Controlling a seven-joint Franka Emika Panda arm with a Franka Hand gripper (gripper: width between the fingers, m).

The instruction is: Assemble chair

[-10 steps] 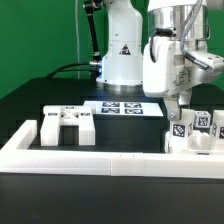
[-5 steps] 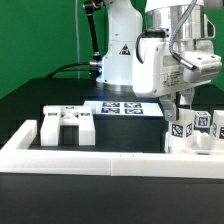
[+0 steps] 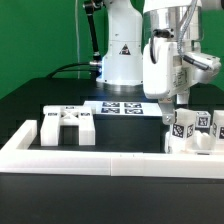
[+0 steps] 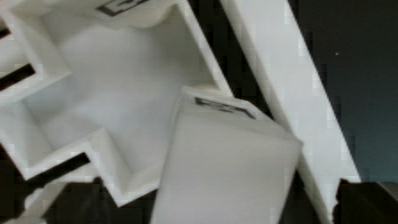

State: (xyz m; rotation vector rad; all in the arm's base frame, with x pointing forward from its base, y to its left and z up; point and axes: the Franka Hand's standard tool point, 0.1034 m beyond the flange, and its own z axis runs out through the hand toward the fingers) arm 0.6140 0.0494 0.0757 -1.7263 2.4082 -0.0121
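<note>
While fingers hang just over chair parts at ext view's right, they're wide open. Bracket piece lies well apart on tabletop, unjoined; assy looks early, most left.

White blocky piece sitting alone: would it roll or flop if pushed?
The white blocky piece on the exterior view's left probably slides, not rolls: it sits low with flat, square faces. It looks like hard plastic, so likely stiff. The low wall near it would probably stop it.
</note>
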